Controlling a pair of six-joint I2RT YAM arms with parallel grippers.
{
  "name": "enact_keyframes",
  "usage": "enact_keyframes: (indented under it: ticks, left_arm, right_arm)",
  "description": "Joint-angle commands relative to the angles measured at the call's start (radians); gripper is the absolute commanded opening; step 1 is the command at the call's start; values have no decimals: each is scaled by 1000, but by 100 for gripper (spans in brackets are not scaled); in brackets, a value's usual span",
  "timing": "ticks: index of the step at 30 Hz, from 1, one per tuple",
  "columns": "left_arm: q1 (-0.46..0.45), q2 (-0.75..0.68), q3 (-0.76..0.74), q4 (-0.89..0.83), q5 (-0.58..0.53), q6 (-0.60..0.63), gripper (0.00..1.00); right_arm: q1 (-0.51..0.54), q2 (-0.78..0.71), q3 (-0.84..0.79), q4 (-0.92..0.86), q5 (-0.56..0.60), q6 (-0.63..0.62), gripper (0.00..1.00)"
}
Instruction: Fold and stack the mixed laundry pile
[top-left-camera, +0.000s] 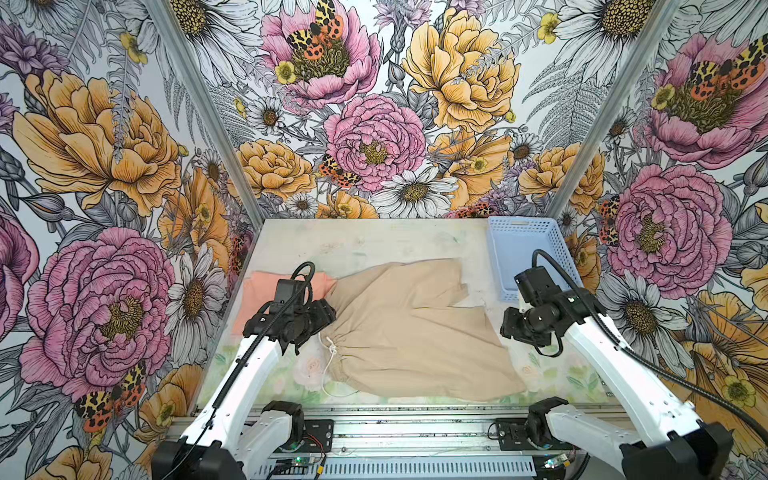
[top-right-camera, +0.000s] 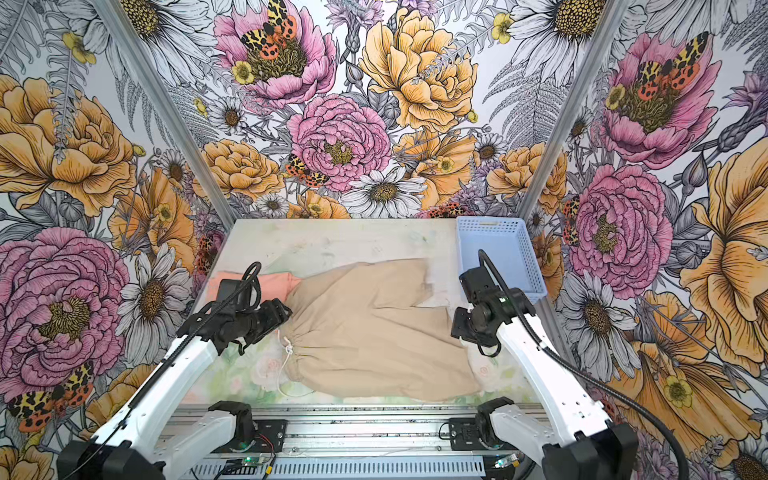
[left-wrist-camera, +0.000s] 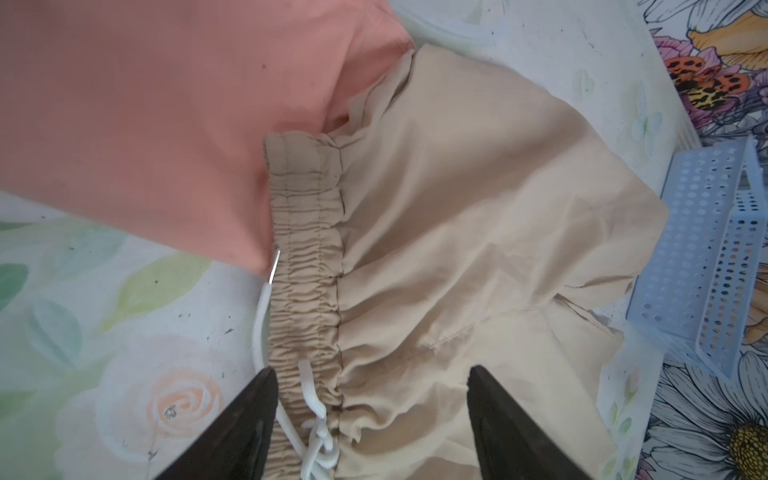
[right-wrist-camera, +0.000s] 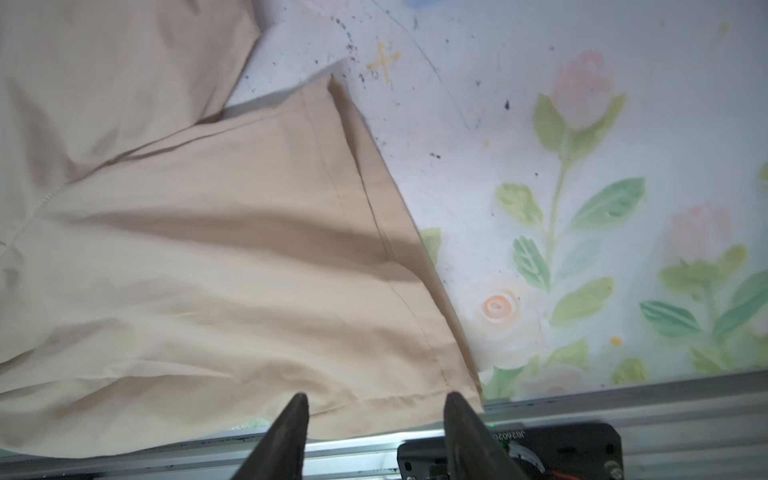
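Observation:
The beige shorts (top-left-camera: 407, 332) (top-right-camera: 365, 332) lie spread flat across the middle of the table, waistband to the left. Their white drawstring (left-wrist-camera: 316, 411) (top-left-camera: 330, 353) trails off the waistband. The peach-pink T-shirt (top-left-camera: 257, 286) (left-wrist-camera: 145, 124) lies at the left, with the shorts' waist end overlapping its edge; its print is hidden. My left gripper (left-wrist-camera: 372, 372) (top-left-camera: 309, 328) hovers open over the elastic waistband and the drawstring knot. My right gripper (right-wrist-camera: 376, 397) (top-left-camera: 513, 328) stands open above the hem corner of the shorts' near leg, holding nothing.
A light blue perforated basket (top-left-camera: 528, 253) (top-right-camera: 498, 249) (left-wrist-camera: 715, 249) stands at the back right of the floral table (top-left-camera: 374, 241). A metal rail (right-wrist-camera: 623, 399) runs along the table's front edge, just under the shorts' hem. Flowered walls close in three sides.

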Motion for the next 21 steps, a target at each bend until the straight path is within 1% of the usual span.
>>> enact_keyframes:
  ticks: [1,2,4,7,9,11,16,21]
  left_arm:
    - [42,80,7,164,-44,49,70]
    - [48,113,21,167,-71,62,70]
    - [69,156,34,198,-92,68,68]
    - [108,192,23,281,-78,71,66]
    - [136,220,21,323,-51,80,66]
    - [149,257,32,346,-23,91,65]
    - [146,343,69,358,10,119,64]
    - [142,386,71,355,50,112,58]
  right_arm:
    - [-9,140,96,265,-43,-111,59]
    - [-13,200,137,312,-36,-128,60]
    - [-39,310,198,418,-85,-145,64]
    - [-100,477,269,580,-224,-110,67]
    - [-123,580,325,651,-269,-99,68]
    - [-139,681,401,674,-293,-91,68]
    - [-179,842,526,733,-389,-48,69]
    - [-189,887,564,741,-416,-41,69]
